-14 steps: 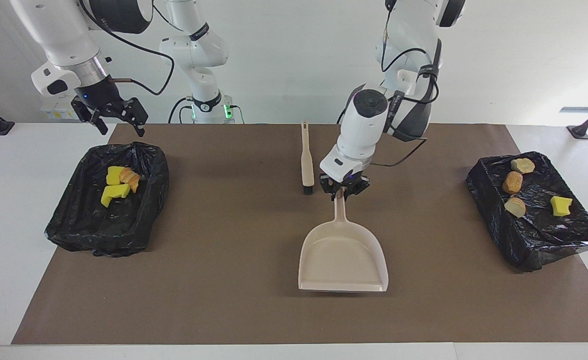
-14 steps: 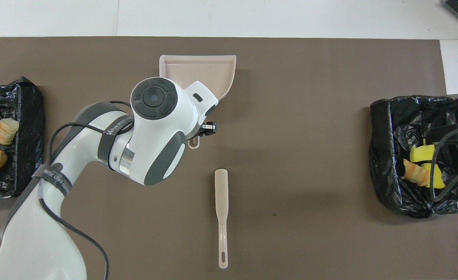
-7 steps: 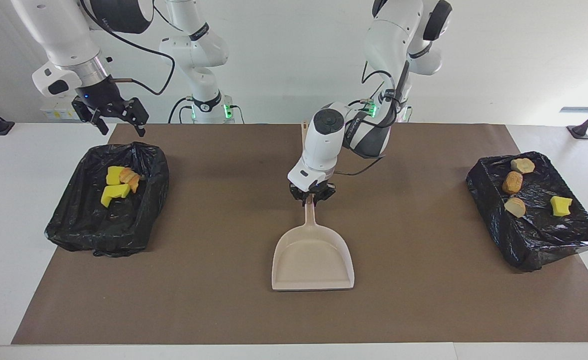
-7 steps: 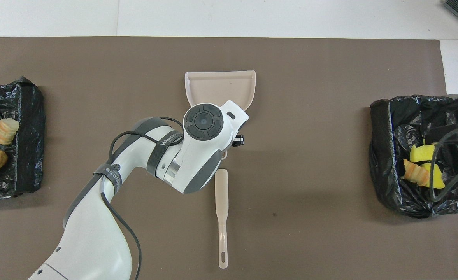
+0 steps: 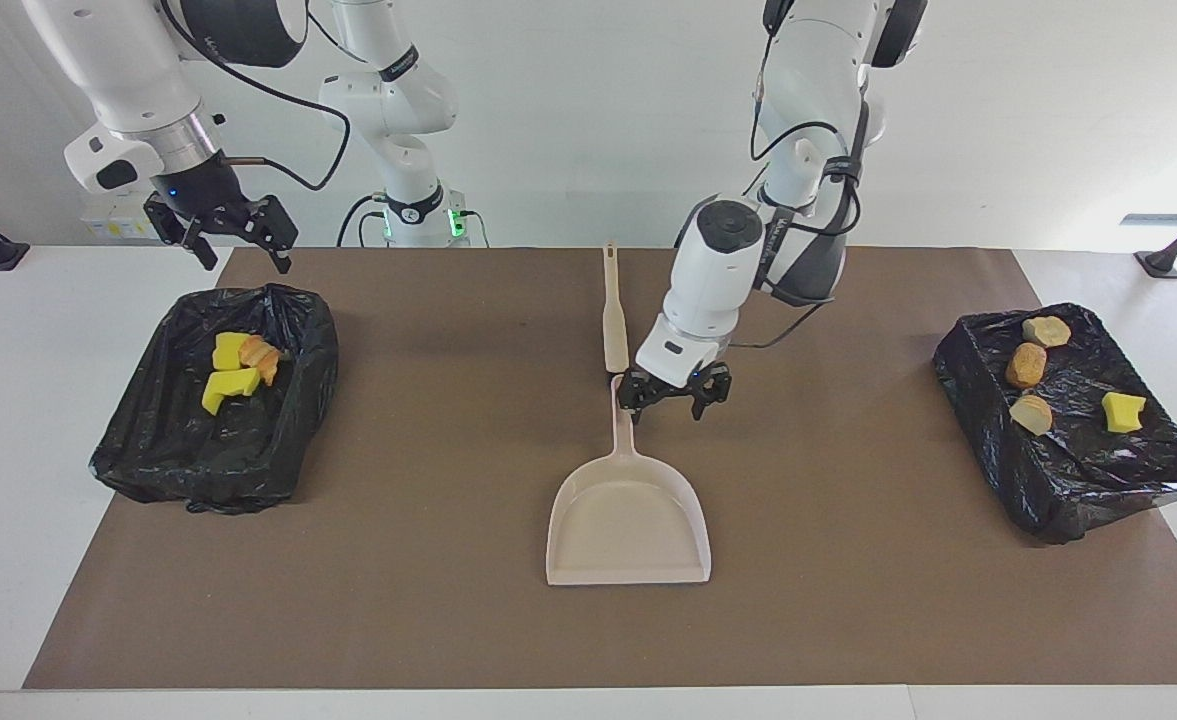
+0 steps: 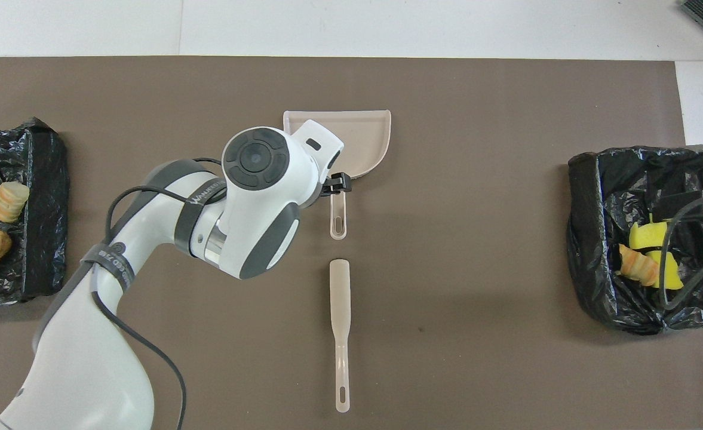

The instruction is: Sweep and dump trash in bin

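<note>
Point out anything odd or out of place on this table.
Four scraps lie in an open bin lined with a black bag at the left arm's end, just as the pieces sit in the open bin at the right arm's end. The dustpan and brush lie neatly in line.

The only lettering to be made out is a line of white capitals on the dark grey band around the left arm [image 6: 202, 194], seen in the overhead view; it seems to begin with "WAN", and the remaining letters cannot be made out. A second dark band [image 6: 103, 263] lower on the same arm carries white print and a small round mark, neither of them readable. In the facing view a similar band with white print [image 5: 775, 232] sits on that arm, not readable either
</note>
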`<state>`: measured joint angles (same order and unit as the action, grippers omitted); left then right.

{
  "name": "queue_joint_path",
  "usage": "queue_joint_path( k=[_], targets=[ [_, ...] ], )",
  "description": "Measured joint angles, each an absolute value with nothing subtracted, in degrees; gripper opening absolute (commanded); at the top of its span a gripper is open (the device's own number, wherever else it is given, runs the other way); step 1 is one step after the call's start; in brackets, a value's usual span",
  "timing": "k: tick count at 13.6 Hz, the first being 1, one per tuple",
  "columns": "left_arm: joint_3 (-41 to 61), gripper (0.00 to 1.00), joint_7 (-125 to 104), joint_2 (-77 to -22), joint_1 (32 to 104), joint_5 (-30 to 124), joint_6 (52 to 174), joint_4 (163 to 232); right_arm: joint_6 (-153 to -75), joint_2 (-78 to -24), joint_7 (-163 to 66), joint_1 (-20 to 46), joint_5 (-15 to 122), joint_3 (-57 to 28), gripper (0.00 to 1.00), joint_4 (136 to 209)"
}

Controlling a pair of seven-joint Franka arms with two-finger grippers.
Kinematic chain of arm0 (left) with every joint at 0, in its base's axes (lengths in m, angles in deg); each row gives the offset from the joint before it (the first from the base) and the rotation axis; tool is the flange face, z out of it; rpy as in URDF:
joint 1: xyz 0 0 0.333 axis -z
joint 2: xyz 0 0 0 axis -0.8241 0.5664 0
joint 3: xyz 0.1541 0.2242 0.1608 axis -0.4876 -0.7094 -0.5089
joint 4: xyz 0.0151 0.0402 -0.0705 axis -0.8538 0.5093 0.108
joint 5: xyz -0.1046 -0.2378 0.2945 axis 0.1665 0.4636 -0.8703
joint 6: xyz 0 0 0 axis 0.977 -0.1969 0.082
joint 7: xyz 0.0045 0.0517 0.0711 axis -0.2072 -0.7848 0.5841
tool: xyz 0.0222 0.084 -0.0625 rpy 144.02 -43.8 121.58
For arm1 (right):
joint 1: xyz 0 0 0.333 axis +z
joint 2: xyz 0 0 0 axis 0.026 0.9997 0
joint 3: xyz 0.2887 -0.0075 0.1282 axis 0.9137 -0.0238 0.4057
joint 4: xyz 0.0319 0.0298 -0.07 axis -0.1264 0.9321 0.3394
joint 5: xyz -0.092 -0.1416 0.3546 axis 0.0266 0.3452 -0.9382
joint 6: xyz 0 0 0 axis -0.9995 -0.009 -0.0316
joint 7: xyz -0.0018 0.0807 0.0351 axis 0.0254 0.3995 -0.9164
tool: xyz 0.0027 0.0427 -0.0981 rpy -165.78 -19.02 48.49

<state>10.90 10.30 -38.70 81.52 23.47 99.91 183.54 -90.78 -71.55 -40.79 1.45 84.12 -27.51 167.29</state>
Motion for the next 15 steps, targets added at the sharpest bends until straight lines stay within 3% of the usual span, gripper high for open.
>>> queue_joint_path(
  k=[6, 15],
  targets=[
    [10.13, 1.00, 2.25, -45.08, 71.09, 23.46, 90.57, 182.83, -90.78, -71.55, -40.79, 1.45, 84.12, -27.51, 1.00, 167.29],
    [9.62, 1.00, -27.52, -53.77, 58.80, 23.45, 77.45, 182.20, -90.78, -71.55, -40.79, 1.45, 84.12, -27.51, 1.00, 167.29]
  ],
)
